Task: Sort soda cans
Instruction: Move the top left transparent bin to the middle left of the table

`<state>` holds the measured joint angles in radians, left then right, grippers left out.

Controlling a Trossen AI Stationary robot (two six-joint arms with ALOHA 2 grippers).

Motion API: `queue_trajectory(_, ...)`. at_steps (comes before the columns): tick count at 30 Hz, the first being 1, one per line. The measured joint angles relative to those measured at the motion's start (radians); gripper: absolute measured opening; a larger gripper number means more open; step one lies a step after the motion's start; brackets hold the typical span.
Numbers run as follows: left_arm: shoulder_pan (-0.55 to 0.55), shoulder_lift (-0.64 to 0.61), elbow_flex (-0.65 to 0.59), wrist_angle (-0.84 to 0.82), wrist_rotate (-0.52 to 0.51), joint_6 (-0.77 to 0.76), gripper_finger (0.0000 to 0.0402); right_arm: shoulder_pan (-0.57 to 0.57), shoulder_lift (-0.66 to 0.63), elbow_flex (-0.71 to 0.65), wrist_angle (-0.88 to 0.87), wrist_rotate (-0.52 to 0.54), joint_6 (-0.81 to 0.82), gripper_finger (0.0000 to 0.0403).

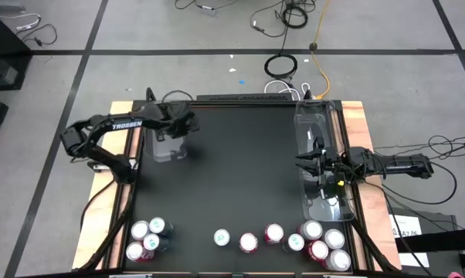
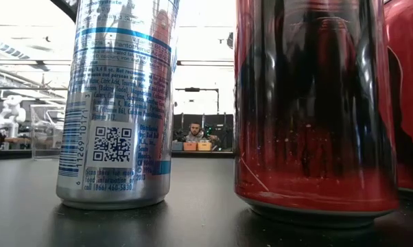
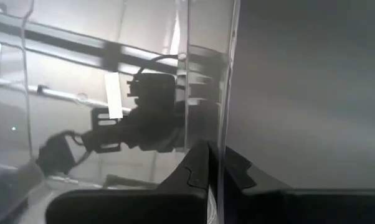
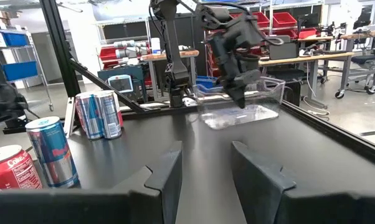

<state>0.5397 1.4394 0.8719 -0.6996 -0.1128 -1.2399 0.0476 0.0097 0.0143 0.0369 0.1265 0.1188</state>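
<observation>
Left tool (image 1: 176, 128) clenched on wall of clear bin (image 1: 168, 147) at counter's far left. Right tool (image 1: 308, 161) parted over right bin (image 1: 323, 116), nothing grasped. Soda cans (image 1: 249, 242) lined along near counter (image 1: 232, 170) edge.

Left arm: reaches from the left edge toward the far left of the counter (image 1: 240, 170); elbow bent, wrist tilted down. Left pincer (image 1: 173, 131): fingers (image 3: 197, 171) pressed together on a thin clear wall. Right arm: extends in from the right edge, roughly level. Right pincer (image 1: 306, 161): fingers (image 4: 166, 171) parted, nothing between them.
</observation>
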Motion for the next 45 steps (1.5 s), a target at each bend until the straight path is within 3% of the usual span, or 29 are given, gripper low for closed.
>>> queue_trajectory(11, -0.418, -0.017, 0.039, 0.000, -0.125, -0.438, 0.0008, 0.000, 0.000, 0.000, 0.000, 0.000, 0.000, 0.0128)
queue_trajectory(18, -0.582, 0.032, 0.092, -0.002, -0.182, -0.601, 0.0008, 0.000, 0.000, 0.000, 0.000, 0.000, 0.000, 0.0128)
queue_trajectory(24, -0.633, 0.166, 0.197, -0.007, -0.174, -0.614, 0.0008, 0.000, 0.000, 0.000, 0.000, 0.000, 0.000, 0.0128)
queue_trajectory(29, -0.632, 0.250, 0.302, -0.121, -0.148, -0.604, 0.0008, 0.000, 0.000, 0.000, 0.000, 0.000, 0.000, 0.0128)
queue_trajectory(45, -0.639, 0.259, 0.320, -0.143, -0.102, -0.507, 0.0019, 0.000, 0.000, 0.000, 0.000, 0.000, 0.000, 0.0128)
